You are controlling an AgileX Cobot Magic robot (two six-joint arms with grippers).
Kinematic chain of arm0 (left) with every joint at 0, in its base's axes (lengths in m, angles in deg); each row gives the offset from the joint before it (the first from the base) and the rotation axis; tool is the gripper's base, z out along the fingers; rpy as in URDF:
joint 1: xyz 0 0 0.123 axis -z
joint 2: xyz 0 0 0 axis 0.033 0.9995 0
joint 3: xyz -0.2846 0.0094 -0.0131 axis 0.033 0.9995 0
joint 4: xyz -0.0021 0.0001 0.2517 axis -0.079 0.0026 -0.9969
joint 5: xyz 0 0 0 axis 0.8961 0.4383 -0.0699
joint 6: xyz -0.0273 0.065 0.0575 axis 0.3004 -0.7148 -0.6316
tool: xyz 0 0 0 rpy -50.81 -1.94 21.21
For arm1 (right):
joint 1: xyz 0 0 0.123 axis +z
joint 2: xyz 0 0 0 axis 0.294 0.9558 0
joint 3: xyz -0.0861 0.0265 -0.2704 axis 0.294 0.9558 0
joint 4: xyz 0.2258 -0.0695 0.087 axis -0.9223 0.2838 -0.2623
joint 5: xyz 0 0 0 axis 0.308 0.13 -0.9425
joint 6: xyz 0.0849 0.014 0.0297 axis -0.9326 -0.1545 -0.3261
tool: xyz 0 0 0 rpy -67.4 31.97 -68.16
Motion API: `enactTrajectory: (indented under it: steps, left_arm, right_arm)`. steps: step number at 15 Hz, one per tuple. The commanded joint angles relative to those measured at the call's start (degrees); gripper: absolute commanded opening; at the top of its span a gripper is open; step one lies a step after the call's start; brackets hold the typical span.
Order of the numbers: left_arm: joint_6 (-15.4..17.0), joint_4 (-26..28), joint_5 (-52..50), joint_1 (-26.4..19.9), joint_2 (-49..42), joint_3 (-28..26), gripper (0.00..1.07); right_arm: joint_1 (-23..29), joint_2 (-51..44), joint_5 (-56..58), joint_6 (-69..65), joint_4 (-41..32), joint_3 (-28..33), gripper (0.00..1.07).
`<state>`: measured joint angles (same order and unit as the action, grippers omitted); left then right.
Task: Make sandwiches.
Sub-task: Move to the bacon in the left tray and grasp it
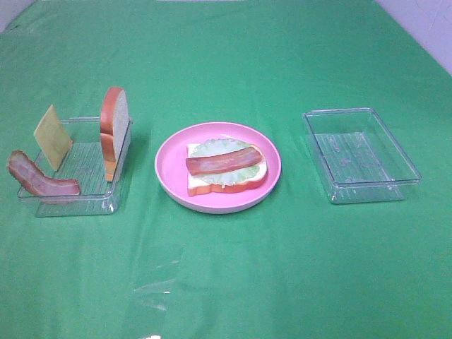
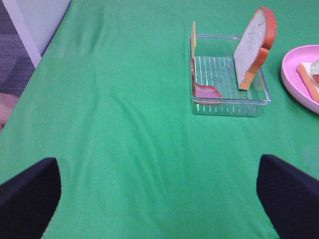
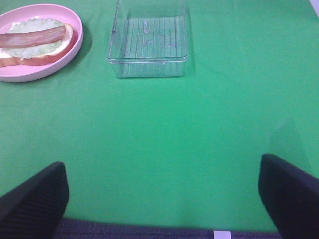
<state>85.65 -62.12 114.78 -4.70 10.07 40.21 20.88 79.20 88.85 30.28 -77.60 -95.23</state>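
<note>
A green-clothed tabletop [image 1: 226, 282] carries everything. On its right side stands a transparent plastic tray [image 1: 367, 192], and on its left a second ribbed tray [image 1: 74, 205]. Well apart from both, a round pink plate [image 1: 169, 169] sits between them. The half-built sandwich lies on that plate: a flat bread slice [image 1: 201, 185] with orange-brown crust, pale green lettuce [image 1: 244, 173] spread over it, and one bacon strip [image 1: 222, 162] laid across the top. In the left tray a second bread slice [image 1: 116, 127] stands on edge, leaning against the wall nearest the plate. A yellow cheese square [image 1: 53, 136] is propped tilted at the far side, and another bacon strip [image 1: 39, 182] rests on the front rim. The left end effector [image 2: 159, 199] is released, its dark fingers [image 2: 30, 199] spread wide, with a stretch of cloth between it and the ribbed tray. The right end effector [image 3: 162, 199] is likewise released and hovers over cloth short of the transparent tray.
</note>
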Motion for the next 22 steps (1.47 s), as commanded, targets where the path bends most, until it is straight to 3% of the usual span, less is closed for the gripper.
enactTrajectory:
  steps: [1,22]
  left_arm:
    - [-0.3,0.0,-0.2,-0.3,-0.2,0.1,1.00]
    - [-0.3,0.0,-0.2,-0.3,-0.2,0.1,1.00]
  right_arm:
    - [-0.4,-1.9,-0.1,0.4,0.0,0.0,0.99]
    - [-0.4,-1.9,-0.1,0.4,0.0,0.0,0.99]
